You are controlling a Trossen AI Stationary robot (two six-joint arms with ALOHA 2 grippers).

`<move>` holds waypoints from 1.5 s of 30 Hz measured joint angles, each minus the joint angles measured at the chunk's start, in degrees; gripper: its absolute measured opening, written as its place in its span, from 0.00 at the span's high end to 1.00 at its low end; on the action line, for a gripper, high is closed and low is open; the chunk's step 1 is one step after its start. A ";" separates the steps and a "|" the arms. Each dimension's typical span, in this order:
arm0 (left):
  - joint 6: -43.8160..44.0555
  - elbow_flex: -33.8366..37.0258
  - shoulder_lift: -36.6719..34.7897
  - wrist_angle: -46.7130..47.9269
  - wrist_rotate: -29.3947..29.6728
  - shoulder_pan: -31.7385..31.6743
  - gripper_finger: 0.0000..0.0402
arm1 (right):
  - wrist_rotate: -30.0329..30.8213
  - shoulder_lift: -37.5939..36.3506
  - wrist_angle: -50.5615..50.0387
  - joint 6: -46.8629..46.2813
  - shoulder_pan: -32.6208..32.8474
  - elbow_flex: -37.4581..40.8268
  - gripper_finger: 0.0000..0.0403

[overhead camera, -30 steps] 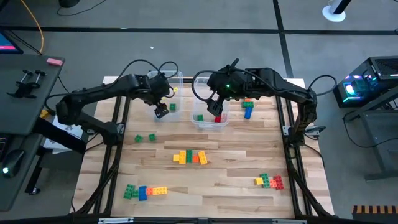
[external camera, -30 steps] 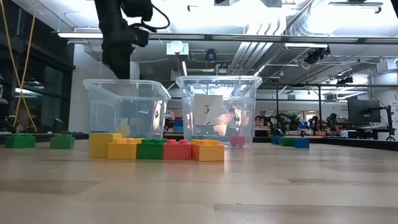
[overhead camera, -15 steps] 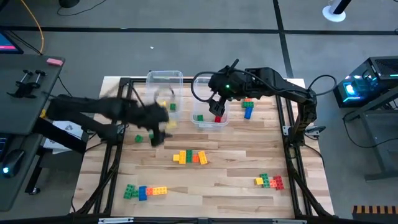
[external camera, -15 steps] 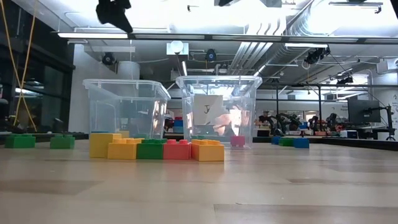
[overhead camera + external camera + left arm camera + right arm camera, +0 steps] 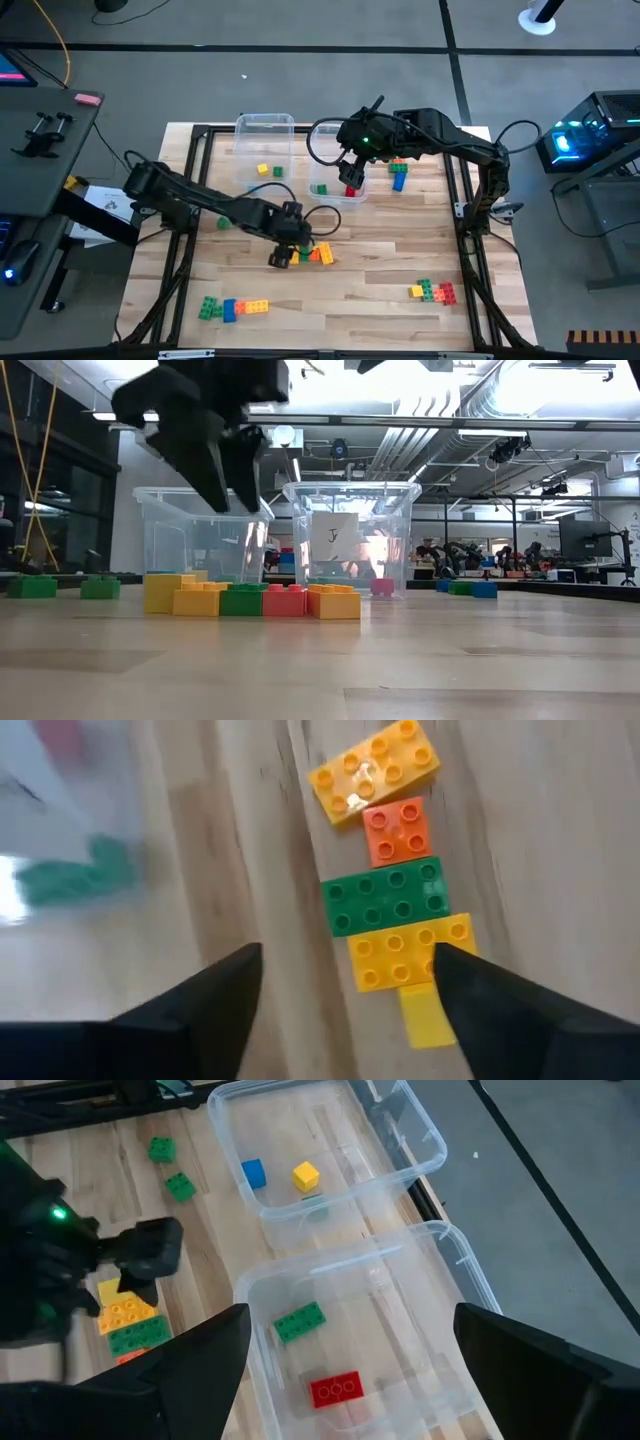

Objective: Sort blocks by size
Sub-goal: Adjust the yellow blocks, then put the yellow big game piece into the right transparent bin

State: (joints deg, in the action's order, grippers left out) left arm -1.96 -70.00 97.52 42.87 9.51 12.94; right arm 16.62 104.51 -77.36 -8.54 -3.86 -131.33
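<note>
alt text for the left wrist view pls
The left hand, fingers apart and empty, hovers over a row of blocks lying on the wooden table: from the far end, a yellow one, a small orange one, a green one and a yellow one between the fingertips. Off to one side, blurred, lie green blocks.

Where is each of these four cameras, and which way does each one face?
High view: overhead, straight down; both arms, table.
Low view: tabletop height, looking across; left claw above the brick row.
Left wrist view: on the left arm, looking down; its open fingers frame the same brick row.
Right wrist view: on the right arm, over two clear bins; the high view shares these.
</note>
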 joint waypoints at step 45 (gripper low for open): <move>30.82 11.04 -5.20 -12.80 -10.38 2.46 1.00 | -0.01 0.00 0.03 1.04 0.00 -0.02 0.14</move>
State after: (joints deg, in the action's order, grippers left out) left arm 28.86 -58.96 92.31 30.07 -0.87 15.40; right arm 16.61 104.51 -77.33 -7.49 -3.86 -131.35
